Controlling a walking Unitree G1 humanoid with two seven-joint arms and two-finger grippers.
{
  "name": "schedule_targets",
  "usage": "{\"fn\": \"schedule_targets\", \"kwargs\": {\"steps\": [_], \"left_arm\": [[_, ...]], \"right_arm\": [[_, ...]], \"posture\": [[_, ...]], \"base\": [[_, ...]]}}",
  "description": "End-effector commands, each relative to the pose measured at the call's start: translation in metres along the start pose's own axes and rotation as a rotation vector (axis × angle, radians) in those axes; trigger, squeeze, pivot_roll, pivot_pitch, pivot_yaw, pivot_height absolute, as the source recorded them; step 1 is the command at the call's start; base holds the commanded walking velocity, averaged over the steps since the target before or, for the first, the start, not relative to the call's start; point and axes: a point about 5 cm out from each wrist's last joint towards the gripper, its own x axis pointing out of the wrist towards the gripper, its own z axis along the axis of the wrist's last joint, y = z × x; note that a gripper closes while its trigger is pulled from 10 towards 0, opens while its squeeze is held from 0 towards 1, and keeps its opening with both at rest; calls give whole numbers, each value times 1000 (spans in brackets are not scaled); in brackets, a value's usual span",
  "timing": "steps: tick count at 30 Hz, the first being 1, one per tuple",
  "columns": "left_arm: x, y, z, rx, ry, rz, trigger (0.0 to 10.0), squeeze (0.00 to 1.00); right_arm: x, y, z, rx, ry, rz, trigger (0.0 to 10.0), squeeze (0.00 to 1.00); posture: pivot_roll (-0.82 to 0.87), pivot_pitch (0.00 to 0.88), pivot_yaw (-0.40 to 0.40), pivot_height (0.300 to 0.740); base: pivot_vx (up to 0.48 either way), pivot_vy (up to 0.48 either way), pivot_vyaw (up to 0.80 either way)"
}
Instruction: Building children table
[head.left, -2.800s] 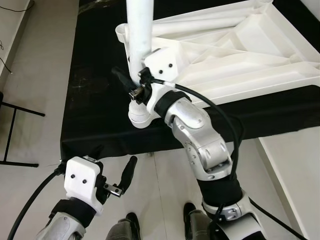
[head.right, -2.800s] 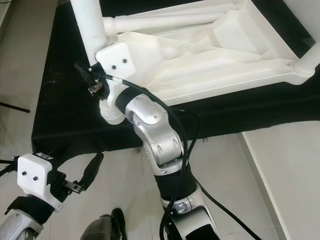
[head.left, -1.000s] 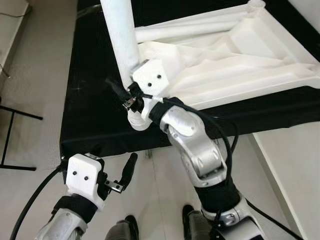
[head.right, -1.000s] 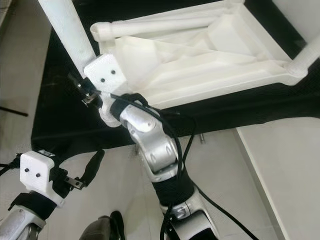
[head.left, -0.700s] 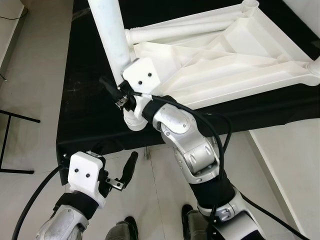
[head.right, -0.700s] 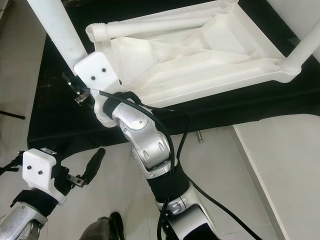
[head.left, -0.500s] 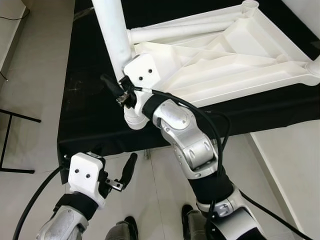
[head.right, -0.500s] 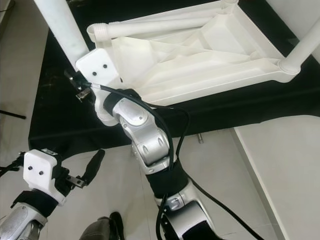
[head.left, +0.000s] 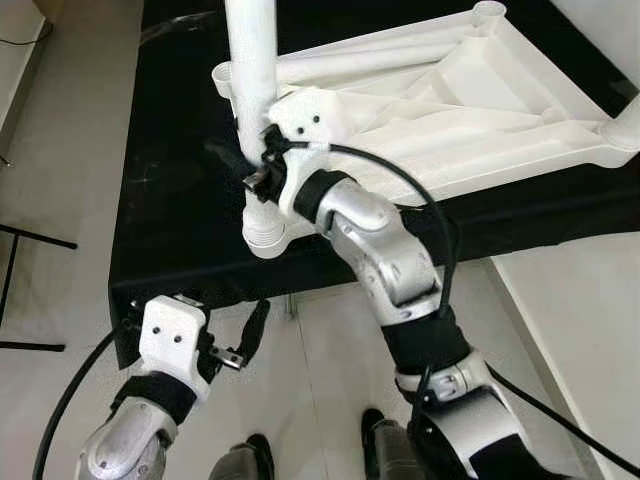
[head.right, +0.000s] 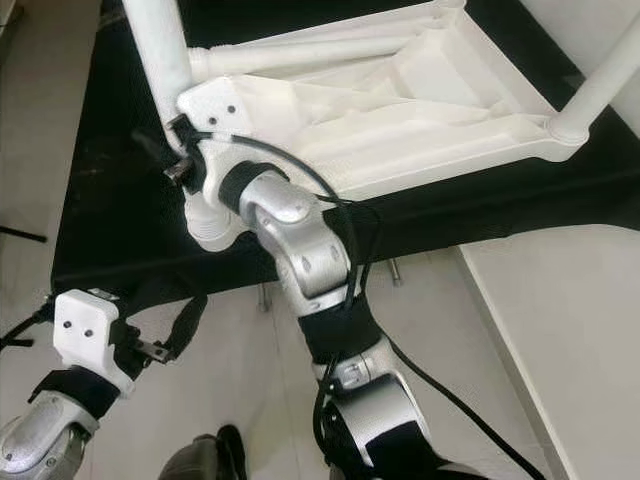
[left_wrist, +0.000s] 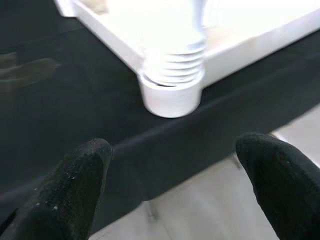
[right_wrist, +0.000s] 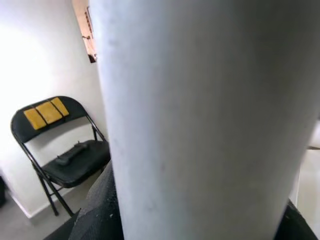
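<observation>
The white table top (head.left: 480, 110) lies upside down on a black-covered bench (head.left: 170, 210). My right gripper (head.left: 252, 162) is shut on a white table leg (head.left: 252, 60) and holds it almost upright at the top's near-left corner. The leg's threaded end (head.left: 264, 232) sits in the socket at that corner; the left wrist view shows those threads (left_wrist: 174, 59) in front of the white top. Another leg (head.right: 300, 55) lies inside the top. A third leg (head.right: 600, 85) stands in the right corner. My left gripper (head.left: 238, 335) is open, low in front of the bench edge, its fingers (left_wrist: 75, 190) wide apart.
The bench's front edge (head.left: 200, 290) runs just above my left gripper, with pale floor tiles (head.left: 60, 150) around. A black stand's feet (head.left: 20, 250) lie on the floor at left. A white surface (head.left: 580, 340) is at lower right. A black folding chair (right_wrist: 60, 150) stands by the wall.
The held leg has swung from leaning left to nearly upright, with my right gripper still closed on it. The left gripper stays low and open. The camera view has shifted a little.
</observation>
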Motion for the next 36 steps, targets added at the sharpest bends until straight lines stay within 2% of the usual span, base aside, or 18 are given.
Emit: {"fn": "schedule_targets", "kwargs": {"steps": [1, 7, 9, 10, 12, 13, 15, 16, 18, 22, 25, 28, 29, 32, 33, 34, 36], "left_arm": [[-2, 4, -5, 10, 21, 35, 10000, 0], [2, 10, -5, 44, 19, 85, 10000, 0], [9, 17, -3, 49, -3, 129, 10000, 0], [9, 17, -3, 49, -3, 129, 10000, 0], [16, 22, 4, 63, -38, 159, 10000, 0], [16, 22, 4, 63, -38, 159, 10000, 0], [23, 23, 13, 61, -82, 157, 10000, 0], [23, 23, 13, 61, -82, 157, 10000, 0], [28, 24, 21, 62, -117, 149, 10000, 0], [35, 27, 35, 61, -167, 150, 10000, 0], [41, 28, 50, 56, -221, 136, 10000, 0], [42, 28, 52, 55, -229, 133, 10000, 0], [46, 26, 64, 42, -276, 109, 10000, 0], [52, 16, 89, 22, -369, 27, 10000, 0], [53, 14, 92, 21, -377, 11, 10000, 0], [53, 14, 92, 21, -377, 11, 10000, 0], [55, 8, 96, 0, -394, -29, 10000, 0]], "right_arm": [[5, 7, -5, 42, 7, 50, 10000, 0], [5, -1, 11, 87, -75, 65, 10000, 0], [3, -7, 18, 149, -122, 69, 10000, 0], [3, -7, 18, 149, -122, 69, 10000, 0], [0, -13, 24, 220, -166, 67, 10000, 0], [0, -13, 24, 220, -166, 67, 10000, 0], [-5, -20, 30, 304, -217, 71, 10000, 0], [-5, -20, 30, 304, -217, 71, 10000, 0], [-8, -25, 34, 361, -253, 80, 10000, 0], [-11, -29, 36, 372, -265, 82, 10000, 0], [-13, -33, 32, 265, -219, 81, 10000, 0], [-14, -33, 31, 245, -209, 82, 10000, 0], [-15, -40, 21, 133, -132, 29, 10000, 0], [-21, -66, 2, -104, 39, -129, 10000, 0], [-23, -71, 0, -150, 65, -157, 10000, 0], [-23, -71, 0, -150, 65, -157, 10000, 0], [-26, -78, -4, -212, 111, -184, 10000, 0]], "posture": [[29, 267, 19, 740], [29, 239, 14, 740], [29, 220, 10, 740], [29, 220, 10, 740], [25, 210, 13, 740], [25, 210, 13, 740], [15, 196, 21, 740], [15, 196, 21, 740], [11, 189, 25, 740], [7, 182, 25, 740], [7, 177, 25, 740], [7, 176, 25, 740], [-1, 161, 21, 740], [-5, 153, 18, 740], [-8, 148, 18, 740], [-8, 148, 18, 740], [-11, 143, 16, 740]], "base": [[0, 0, 0], [0, 0, 0], [0, 0, 0], [0, 0, 0], [0, 0, 0], [0, 0, 0], [0, 0, 0], [0, 0, 0], [0, 0, 0], [0, 0, 0], [0, 0, 0], [0, 0, 0], [0, 0, 0], [0, 0, 0], [0, 0, 0], [0, 0, 0], [0, 0, 0]]}}
